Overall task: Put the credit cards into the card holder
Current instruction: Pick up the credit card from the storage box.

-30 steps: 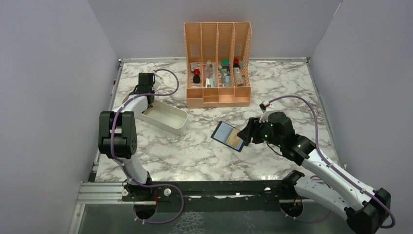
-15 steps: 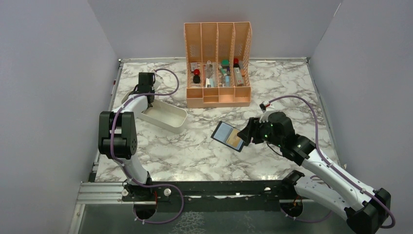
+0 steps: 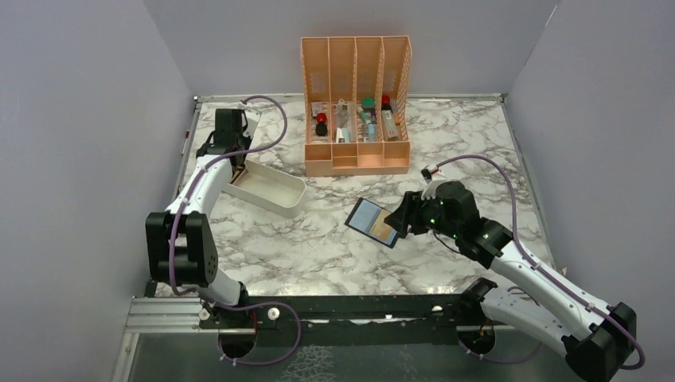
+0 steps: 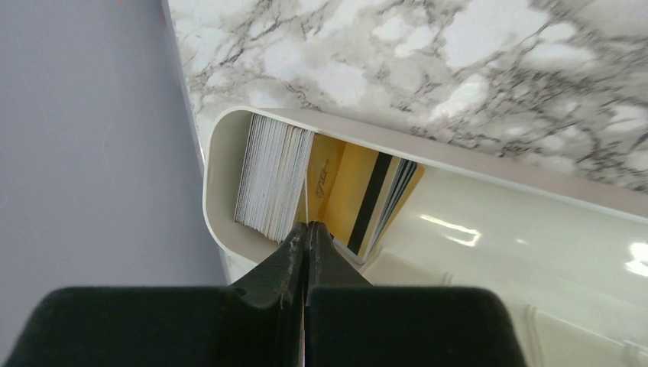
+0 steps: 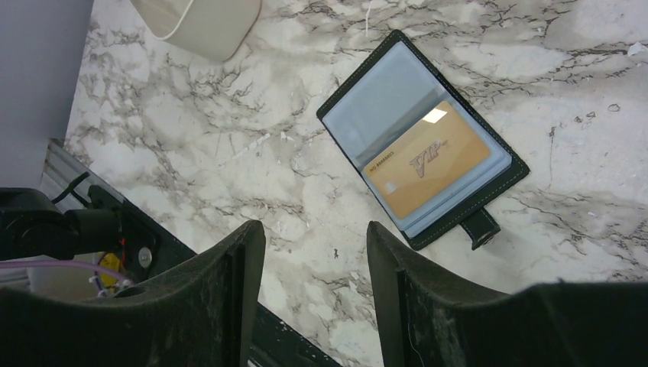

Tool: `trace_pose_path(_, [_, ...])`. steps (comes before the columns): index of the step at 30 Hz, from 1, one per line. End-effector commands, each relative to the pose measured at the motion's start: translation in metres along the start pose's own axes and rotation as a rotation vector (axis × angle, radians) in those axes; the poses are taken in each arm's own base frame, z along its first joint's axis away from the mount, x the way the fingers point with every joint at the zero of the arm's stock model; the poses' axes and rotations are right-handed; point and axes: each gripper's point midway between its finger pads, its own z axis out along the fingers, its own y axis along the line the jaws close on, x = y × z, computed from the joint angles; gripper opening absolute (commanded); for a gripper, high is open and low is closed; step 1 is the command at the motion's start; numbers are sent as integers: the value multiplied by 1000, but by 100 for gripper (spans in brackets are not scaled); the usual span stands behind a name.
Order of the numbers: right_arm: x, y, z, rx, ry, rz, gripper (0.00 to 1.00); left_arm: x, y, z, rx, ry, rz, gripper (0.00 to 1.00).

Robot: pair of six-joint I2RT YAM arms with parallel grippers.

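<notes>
The black card holder [image 3: 372, 222] lies open on the marble, one gold card [image 5: 426, 159] in its bluish pocket [image 5: 382, 99]. My right gripper [image 5: 315, 229] is open and empty, hovering just near of the holder [image 5: 489, 191]; in the top view it [image 3: 400, 216] sits at the holder's right edge. My left gripper [image 4: 308, 225] is shut on a thin pale credit card [image 4: 306, 206] seen edge-on, just above the left end of the white tray [image 4: 221, 130]. A stack of pale cards [image 4: 271, 172] and gold cards [image 4: 348, 183] stands in that end. In the top view this gripper [image 3: 239, 165] is over the tray [image 3: 275, 195].
The tall orange slotted organiser [image 3: 356, 95] with small items stands at the back centre. Grey walls close in the left, right and back. A metal rail [image 3: 318, 306] runs along the near table edge.
My left arm has lifted and stretched back, raising the gripper from the tray's left end. The right arm and the card holder have hardly moved.
</notes>
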Motion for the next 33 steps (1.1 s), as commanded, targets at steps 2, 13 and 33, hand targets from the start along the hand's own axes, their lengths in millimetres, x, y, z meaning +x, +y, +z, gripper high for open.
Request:
trace_pose_path(2, [0, 14, 0, -70, 3, 17, 57, -37, -15, -48, 130, -173, -195, 0])
trace_pose_path(13, [1, 40, -3, -204, 15, 89, 56, -84, -62, -138, 522, -431, -396, 0])
trace_pose_path(33, [-49, 114, -11, -592, -117, 244, 33, -83, -205, -287, 1491, -464, -745, 0])
